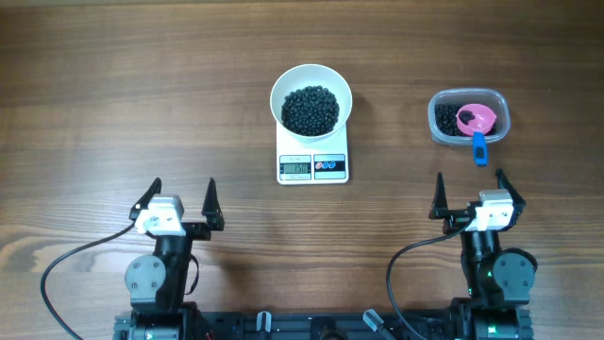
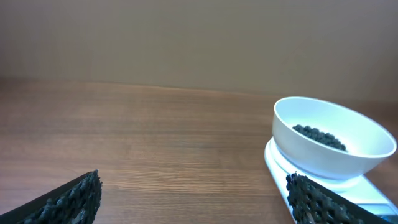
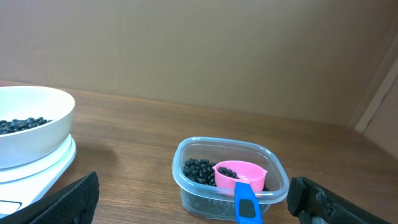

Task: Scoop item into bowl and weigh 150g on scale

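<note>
White and glossy, the bowl (image 1: 276, 94) of black beans (image 1: 310, 110) sits on the digital scale (image 1: 340, 153), ahead of your left gripper (image 1: 183, 186) and off to its right, well apart from its fingers. Both your grippers stand with jaws spread wide, holding nothing. Just ahead of your right gripper (image 1: 469, 179) stands the clear tub (image 1: 437, 125) with more beans, the pink scoop (image 1: 475, 119) lying inside, its blue handle (image 1: 479, 148) hanging over the near rim toward that gripper.
</note>
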